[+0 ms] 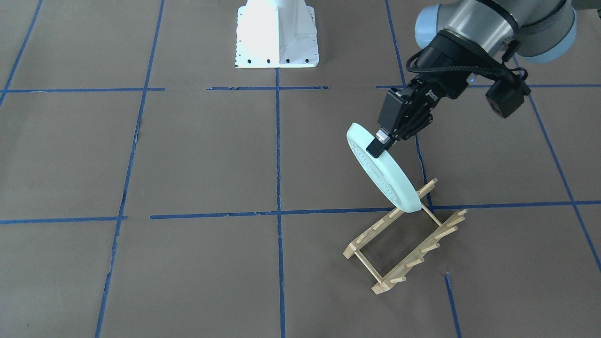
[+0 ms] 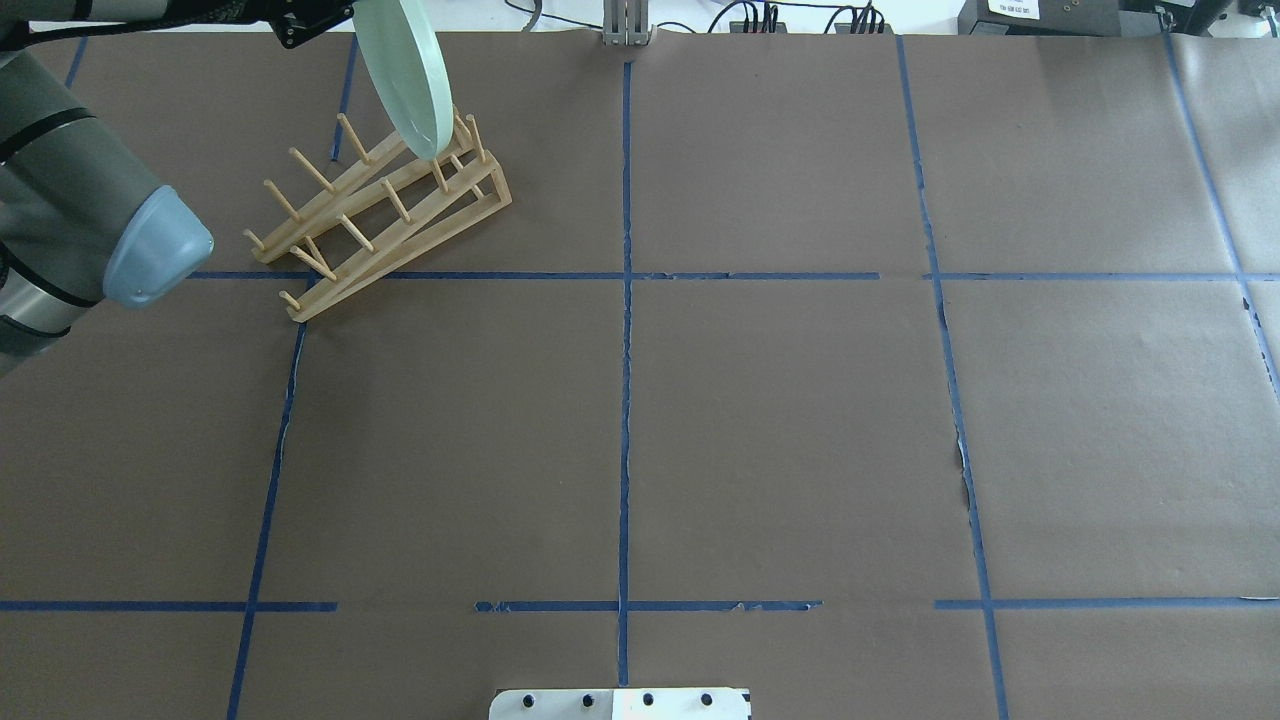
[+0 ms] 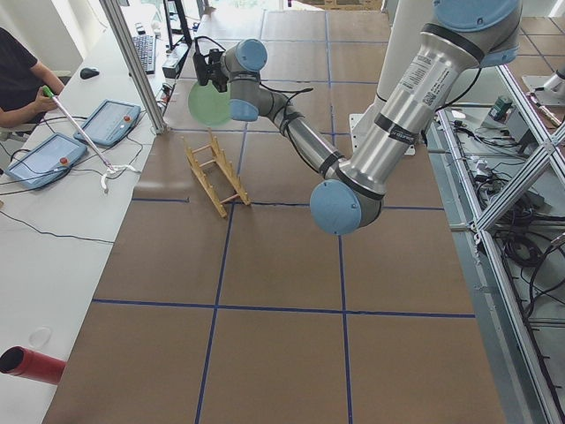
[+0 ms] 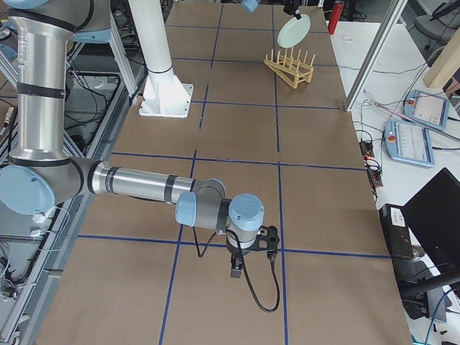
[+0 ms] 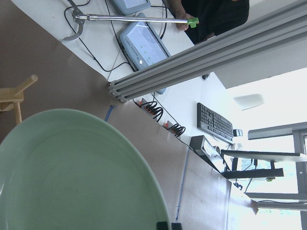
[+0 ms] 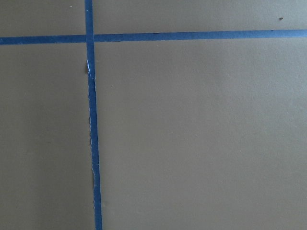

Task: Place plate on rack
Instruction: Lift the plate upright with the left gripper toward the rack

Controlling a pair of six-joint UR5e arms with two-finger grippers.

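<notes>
The pale mint-green plate [image 1: 385, 177] hangs on edge, tilted, in my left gripper [image 1: 381, 143], which is shut on its upper rim. It is above the light wooden rack [image 1: 404, 245], which stands on the brown table. In the side views the plate [image 3: 208, 104] is a little above the rack's pegs [image 3: 214, 172]. In the overhead view the plate [image 2: 405, 80] overlaps the rack's far end [image 2: 385, 215]. The plate fills the lower left of the left wrist view [image 5: 72, 177]. My right gripper [image 4: 237, 267] is low over the table, far from the rack. I cannot tell if it is open or shut.
The white robot base [image 1: 277, 37] stands at the middle of one table edge. An operator's bench with tablets [image 3: 53, 159] and a person [image 3: 18, 79] lie beyond the table's far edge. An aluminium post [image 3: 132, 62] stands near the rack. A red cylinder [image 3: 31, 364] lies on the bench.
</notes>
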